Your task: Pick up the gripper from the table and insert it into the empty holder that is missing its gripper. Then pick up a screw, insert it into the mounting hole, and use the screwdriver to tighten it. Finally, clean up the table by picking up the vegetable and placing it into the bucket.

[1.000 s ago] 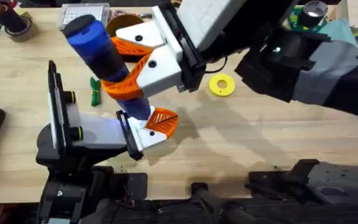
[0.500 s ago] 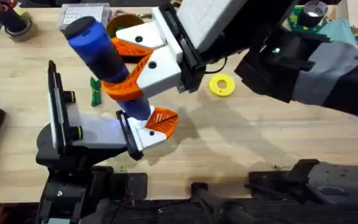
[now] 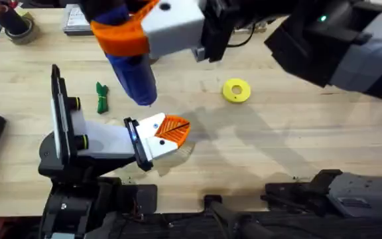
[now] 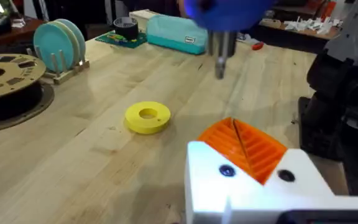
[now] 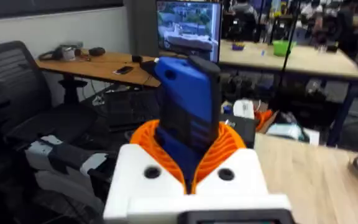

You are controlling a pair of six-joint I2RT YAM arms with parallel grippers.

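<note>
Your right tool [image 3: 134,30], clamped on the screwdriver [image 3: 132,76], has lifted off the holder [image 3: 152,136]; the tip now hangs clear above. I'd read tightening as done. Left tool: can't tell. Vegetable [image 3: 102,97] lies on the table [image 3: 257,143], next.

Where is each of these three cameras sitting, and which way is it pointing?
Overhead: above the arms' bases, looking down at the wooden table; both arms show.
Left wrist: low, facing across the table toward a yellow ring; the left gripper shows.
Right wrist: raised, facing the room; the right gripper clamps the bright blue pen-shaped screwdriver.
Shared: overhead and left wrist both show screwdriver and ring.
</note>
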